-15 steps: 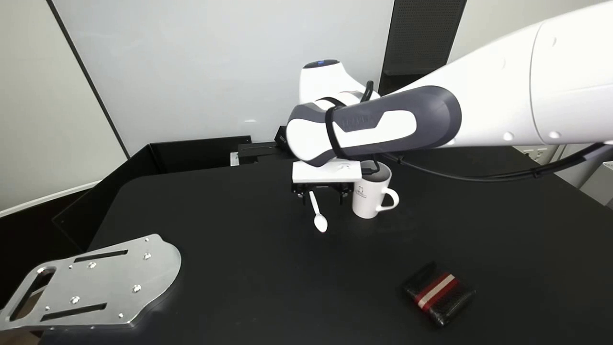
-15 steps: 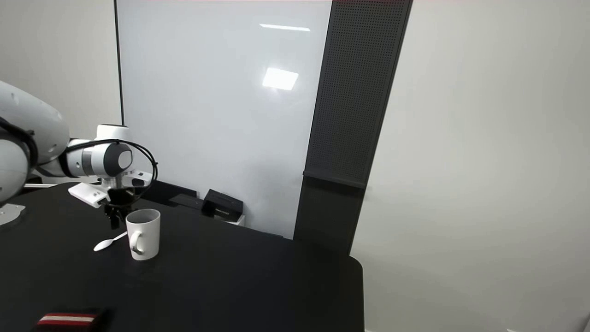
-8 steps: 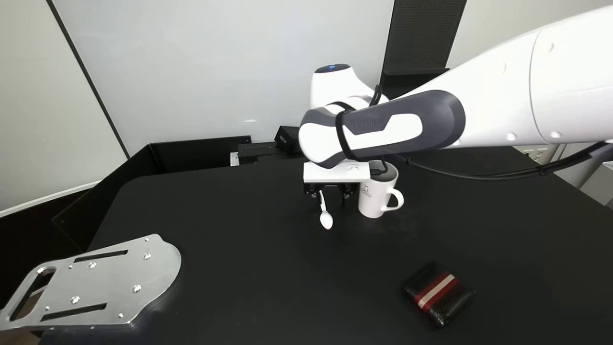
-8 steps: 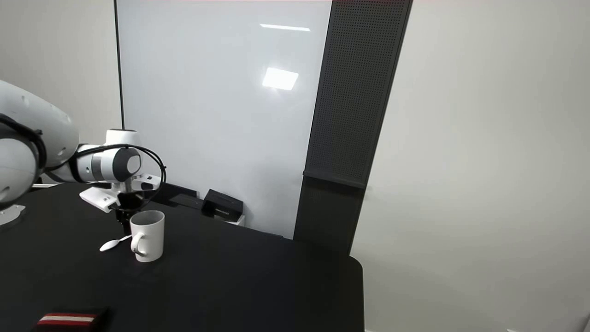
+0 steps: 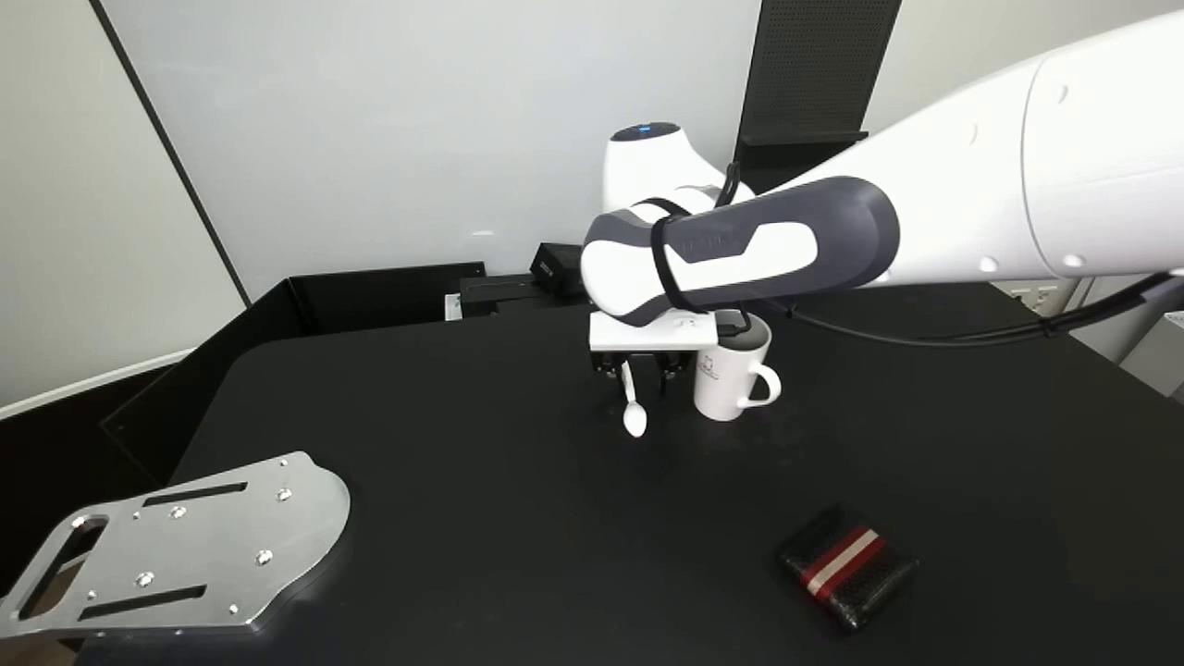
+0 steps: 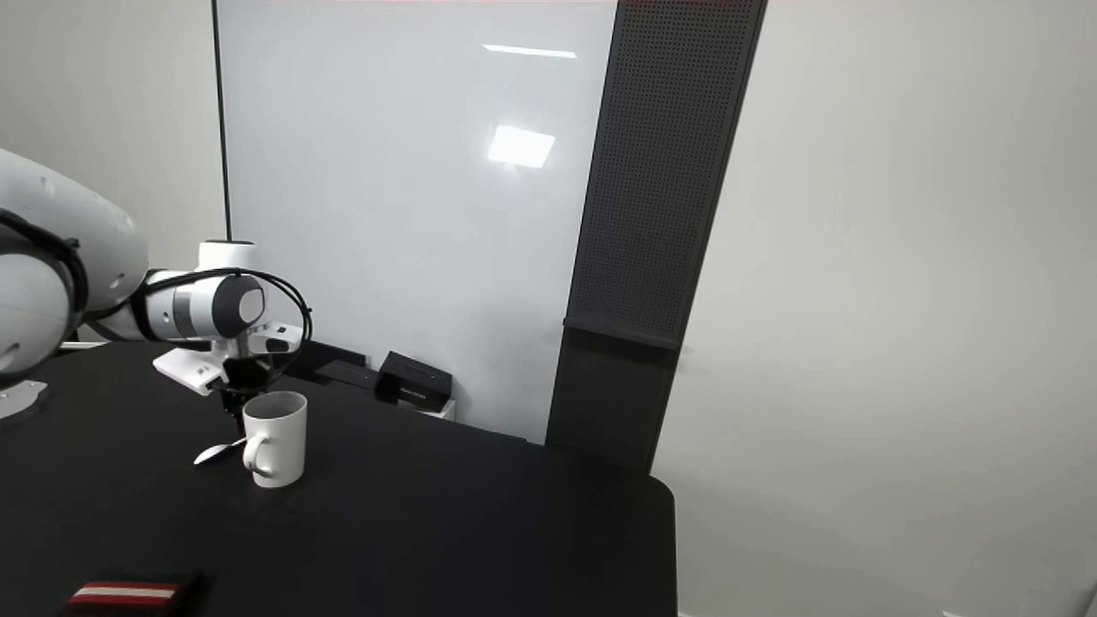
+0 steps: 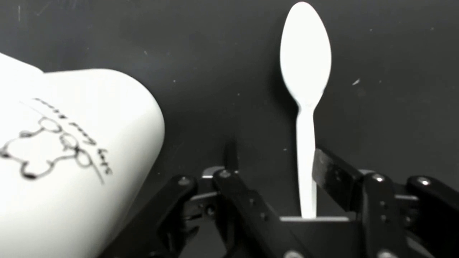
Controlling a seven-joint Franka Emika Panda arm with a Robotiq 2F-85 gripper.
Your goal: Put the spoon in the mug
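The gripper [image 7: 277,161] is low over the black table [image 5: 481,518], its two fingers standing apart with the spoon [image 7: 306,107] between them. The spoon's handle runs back between the fingers toward the palm, much nearer to one finger than to the other; in the wrist view its edge meets that finger's pad [image 7: 323,168], but whether they touch I cannot tell. The bowl points out ahead of the fingertips, and whether the spoon lies quite flat cannot be told. Just beside the gripper, past the farther finger, the mug [image 5: 723,381] stands upright, its loop handle turned away from the gripper; the spoon is outside it. A drawing and some writing mark the mug's side. In an exterior view a black wallet [image 5: 849,566] with red and cream stripes lies well apart from the gripper, and a metal plate [image 5: 217,546] sits well off on the side opposite the mug. Beyond the gripper, in both exterior views, is a black box [image 6: 414,381].
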